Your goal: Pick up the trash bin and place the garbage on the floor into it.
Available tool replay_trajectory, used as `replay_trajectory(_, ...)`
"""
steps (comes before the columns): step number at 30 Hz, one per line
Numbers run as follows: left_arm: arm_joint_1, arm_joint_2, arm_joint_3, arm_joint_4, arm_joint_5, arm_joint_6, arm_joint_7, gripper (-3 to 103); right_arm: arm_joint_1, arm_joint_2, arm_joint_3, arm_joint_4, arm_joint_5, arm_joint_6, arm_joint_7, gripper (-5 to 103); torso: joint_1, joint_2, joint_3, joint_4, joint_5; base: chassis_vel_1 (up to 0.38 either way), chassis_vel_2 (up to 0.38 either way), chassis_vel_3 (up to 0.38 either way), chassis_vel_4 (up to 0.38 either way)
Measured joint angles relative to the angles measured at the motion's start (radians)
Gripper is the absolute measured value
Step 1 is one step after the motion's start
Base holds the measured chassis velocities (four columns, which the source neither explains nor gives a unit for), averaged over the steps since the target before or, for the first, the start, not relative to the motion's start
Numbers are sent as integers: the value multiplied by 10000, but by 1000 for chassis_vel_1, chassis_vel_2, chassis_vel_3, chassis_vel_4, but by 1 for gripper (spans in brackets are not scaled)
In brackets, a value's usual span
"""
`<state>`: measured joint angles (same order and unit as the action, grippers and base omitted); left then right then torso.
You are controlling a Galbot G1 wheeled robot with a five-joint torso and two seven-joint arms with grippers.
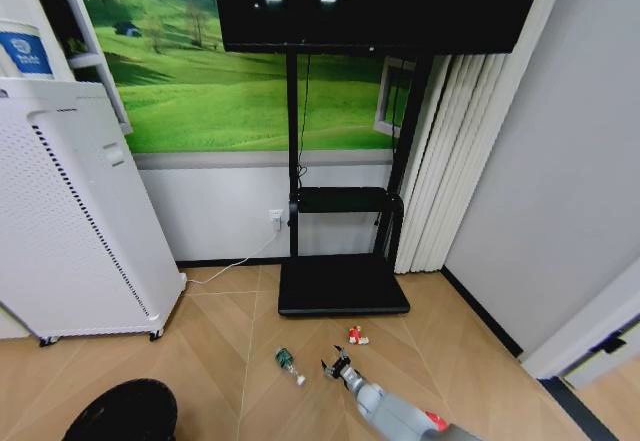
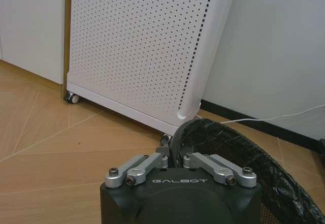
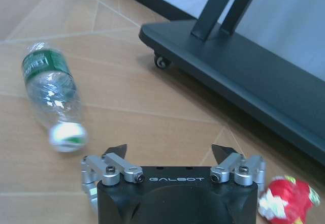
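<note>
Fingers spread wide, my right gripper point(image 3: 172, 155) hangs low over the floor point(image 3: 152, 97) between bottle point(image 3: 51, 94) and red wrapper point(image 3: 287, 199), while my left gripper point(image 2: 175, 159) pinches the trash bin point(image 2: 254, 153) rim, keeping it ready.

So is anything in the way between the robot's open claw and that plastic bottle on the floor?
Nothing visible. Only bare tan wood-look floor lies between the open right end effector and the clear plastic bottle with the green label, which lies on its side.
</note>
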<state>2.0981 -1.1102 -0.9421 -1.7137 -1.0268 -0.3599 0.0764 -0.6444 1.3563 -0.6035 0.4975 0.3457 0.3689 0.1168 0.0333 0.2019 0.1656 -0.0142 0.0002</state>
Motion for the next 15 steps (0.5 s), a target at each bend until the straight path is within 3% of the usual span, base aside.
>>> replay_trajectory(8, -15, 61, -42, 26, -80, -5, 14, 7, -118, -556, -599, 1170, 322, -30, 295, 100, 0, 0, 0, 0, 0, 0, 0, 0, 0)
replay_trajectory(15, -89, 43, 19, 52, -83, -6, -9, 7, -356, -594, -636, 1247, 68, 134, 346, 100, 0, 0, 0, -1, -1, 0, 0, 0, 0)
